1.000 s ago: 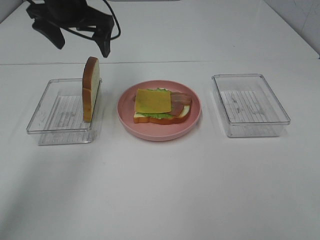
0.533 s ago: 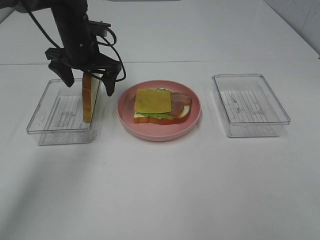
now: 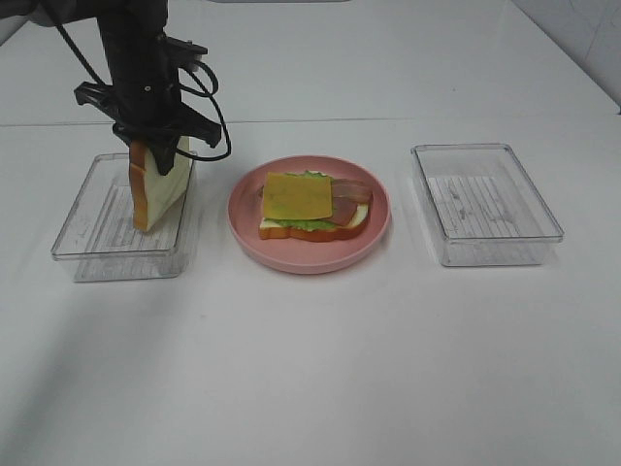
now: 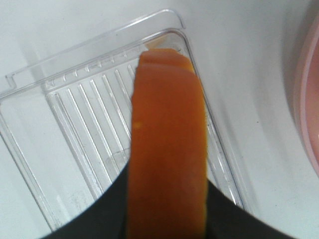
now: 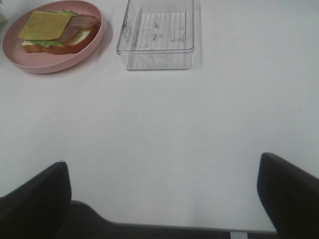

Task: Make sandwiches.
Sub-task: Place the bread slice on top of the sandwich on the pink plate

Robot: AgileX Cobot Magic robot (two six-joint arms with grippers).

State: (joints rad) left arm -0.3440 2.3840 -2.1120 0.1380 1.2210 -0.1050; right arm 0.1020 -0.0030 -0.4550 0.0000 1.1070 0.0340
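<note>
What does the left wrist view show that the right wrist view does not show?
Only the left wrist view shows the bread slice on edge, held between the left fingers above the ribbed clear tray. Only the right wrist view shows the open sandwich with cheese slice on top, the other clear tray and the right fingers, spread apart. Both show the pink plate and the white table.

Orange-tan crust and white face on the bread slice (image 3: pixel 155 184) at upper left; yellow cheese (image 3: pixel 297 196), green lettuce (image 3: pixel 309 223), reddish-brown bacon (image 3: pixel 351 191) on a pink plate (image 3: pixel 243 233); ribbed clear trays (image 3: pixel 490 204); white surface (image 3: pixel 320 369).
</note>
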